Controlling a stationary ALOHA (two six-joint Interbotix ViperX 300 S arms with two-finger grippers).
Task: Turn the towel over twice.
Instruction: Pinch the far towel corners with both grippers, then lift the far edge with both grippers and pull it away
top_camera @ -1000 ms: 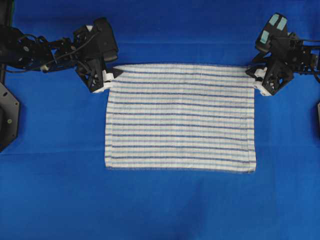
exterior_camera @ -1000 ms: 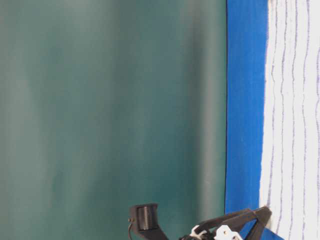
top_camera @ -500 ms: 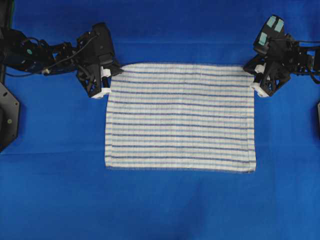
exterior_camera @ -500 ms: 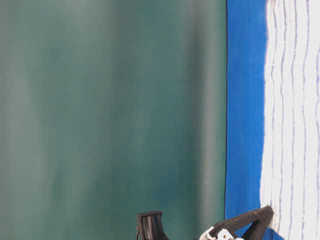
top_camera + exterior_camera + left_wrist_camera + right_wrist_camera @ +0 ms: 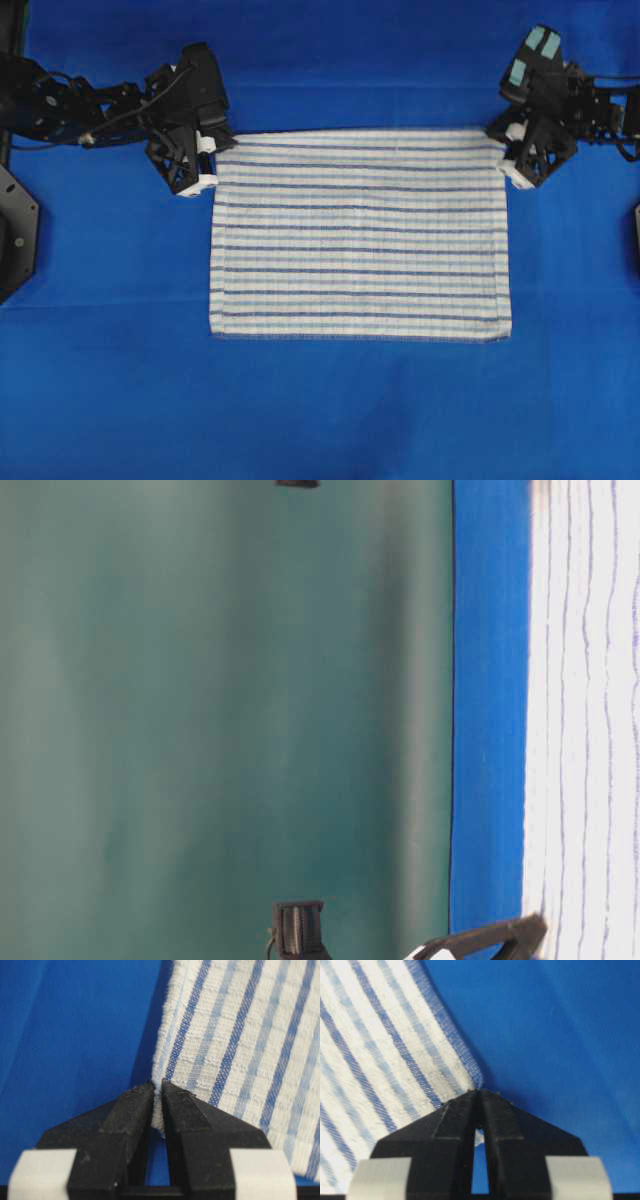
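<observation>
The towel [image 5: 360, 235], white with thin dark-blue and light-blue stripes, is spread over the blue table covering. My left gripper [image 5: 212, 152] is shut on the towel's far left corner; cloth is pinched between the black fingertips in the left wrist view, left gripper [image 5: 157, 1085], towel [image 5: 240, 1045]. My right gripper [image 5: 505, 150] is shut on the far right corner, a scrap of cloth showing between the closed tips, right gripper [image 5: 479, 1091], towel [image 5: 380, 1070]. The far edge is not lifted off the covering. The towel [image 5: 585, 720] also shows in the table-level view.
The blue table covering [image 5: 330, 410] reaches out on every side of the towel. Both black arms sit along the far edge, left arm [image 5: 70, 105] and right arm [image 5: 590, 100]. A dark green backdrop [image 5: 230, 720] stands behind the table.
Both grippers closed on the towel's far corners. They moved only slightly, without lifting the far edge.
</observation>
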